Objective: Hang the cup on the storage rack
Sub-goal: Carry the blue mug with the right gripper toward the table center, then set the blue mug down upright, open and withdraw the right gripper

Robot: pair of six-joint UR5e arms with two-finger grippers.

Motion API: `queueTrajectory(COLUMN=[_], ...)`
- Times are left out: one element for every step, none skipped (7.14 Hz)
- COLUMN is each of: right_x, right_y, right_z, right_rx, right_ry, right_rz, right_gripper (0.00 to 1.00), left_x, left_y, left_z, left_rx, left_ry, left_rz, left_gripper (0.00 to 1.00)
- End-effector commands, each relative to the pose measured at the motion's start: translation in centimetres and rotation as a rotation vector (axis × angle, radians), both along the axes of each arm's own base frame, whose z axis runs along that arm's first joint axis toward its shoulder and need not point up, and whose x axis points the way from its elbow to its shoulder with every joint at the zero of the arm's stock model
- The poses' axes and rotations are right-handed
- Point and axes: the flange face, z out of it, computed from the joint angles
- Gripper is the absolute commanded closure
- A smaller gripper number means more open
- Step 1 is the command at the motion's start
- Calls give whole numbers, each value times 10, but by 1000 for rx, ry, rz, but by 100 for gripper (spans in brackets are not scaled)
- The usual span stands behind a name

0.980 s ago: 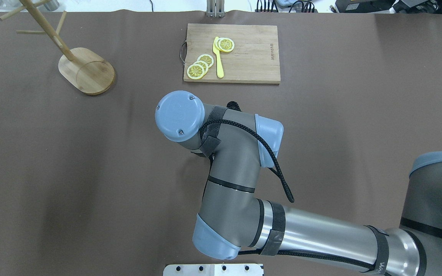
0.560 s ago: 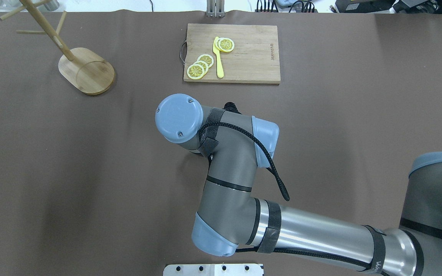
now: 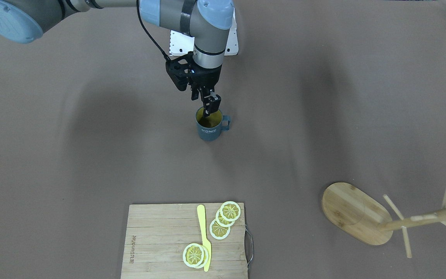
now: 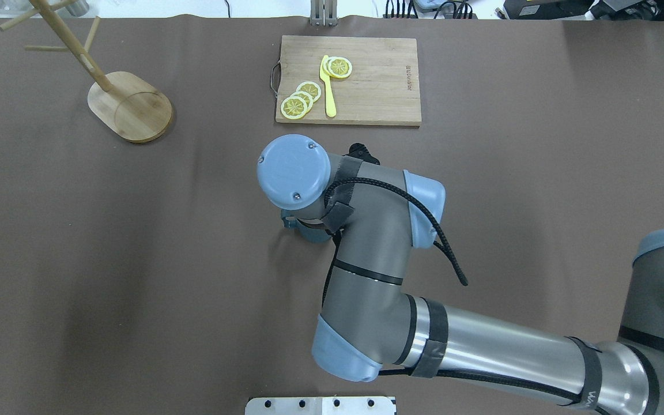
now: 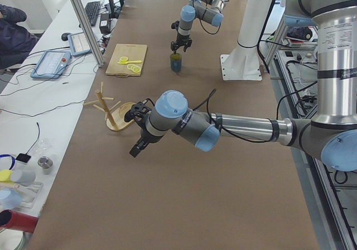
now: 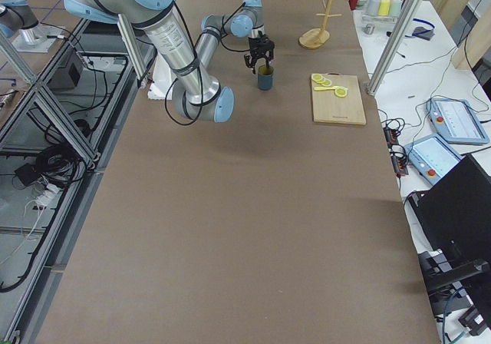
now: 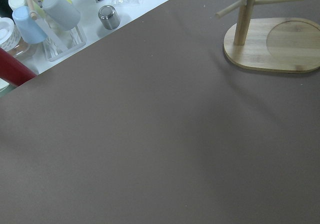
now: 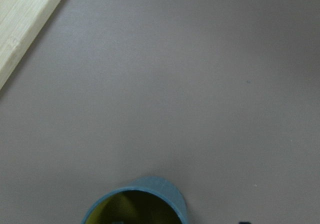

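Exterior front-facing: the right gripper (image 3: 208,110) hangs straight down over the cup (image 3: 209,127). One finger is above the yellow-olive mouth on the robot's side. That placing suits a pinch across the wall, but the fingers are apart.
Cup: upright on the table (image 3: 91,162), about mid-table. The handle points to the robot's left, the "HOME" lettering away from the robot.
Storage rack: the storage rack (image 3: 352,211) stands toward the far left corner, well apart from the cup. Its pegs are bare, so by my judgement the task is at the pick-up.
Left gripper: exterior left alone shows the left gripper (image 5: 135,149), hovering above the table near the rack's base. I cannot tell whether its fingers are apart or together.
Overhead exterior: the right arm (image 4: 366,242) covers its gripper. Only an edge of the cup and its handle show beside the wrist.
Right wrist-mounted: just the cup's rim at the bottom edge and a corner of the cutting board (image 3: 161,232); no fingers show.
Left wrist-mounted: the rack's base, post and a peg, with no cup.
Bystanders: lemon slices (image 3: 230,211) and a yellow knife (image 3: 204,236) lie on the board, apart from the cup.
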Motion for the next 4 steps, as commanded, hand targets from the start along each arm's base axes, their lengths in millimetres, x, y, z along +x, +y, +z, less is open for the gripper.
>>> queueTrajectory(right_x=[70,95,113,143], right_y=[-10,-24,-38,-52], right_z=[35,51,76,91], right_rx=[96,153,190,219], right_ry=[10,41,78,87], right_rz=[-71,-140,-216,-294], right_gripper=[0,0,0,0], left_x=[0,2,7,18], left_y=[0,3,4,5], left_z=[-5,-6,-18,-30], left_rx=[25,45,116,110], left_ry=[2,2,11,102], left_rz=[-1,4,18,41], left_gripper=[1,1,1,1])
